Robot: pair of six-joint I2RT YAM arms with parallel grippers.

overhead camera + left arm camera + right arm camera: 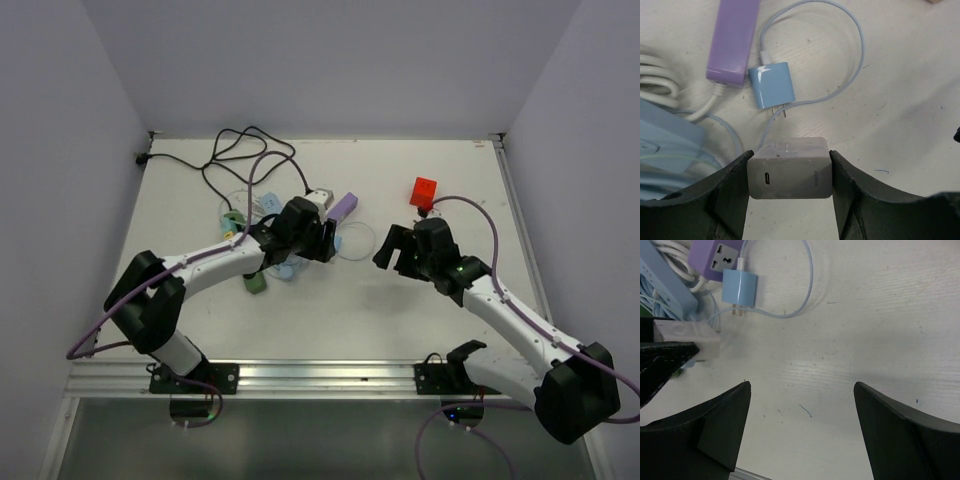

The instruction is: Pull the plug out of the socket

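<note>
My left gripper (pixel 790 172) is shut on a grey-white charger plug (pixel 790 167), its two sides pressed between my fingers, held over the table. No socket is on it. The plug also shows in the top view (pixel 320 197) and the right wrist view (pixel 687 337). The purple socket block (pixel 732 40) lies beyond it, seen too in the top view (pixel 343 207) and the right wrist view (pixel 720 257). A light blue plug (pixel 772 85) lies loose by the socket, prongs bare. My right gripper (pixel 802 390) is open and empty over bare table, to the right (pixel 395 250).
A blue power strip (pixel 665 145) with white and pale blue cables lies left of the plug. A black cable (pixel 240 150) coils at the back left. A red block (pixel 424 190) sits at the back right. A green item (pixel 257 284) lies under my left arm.
</note>
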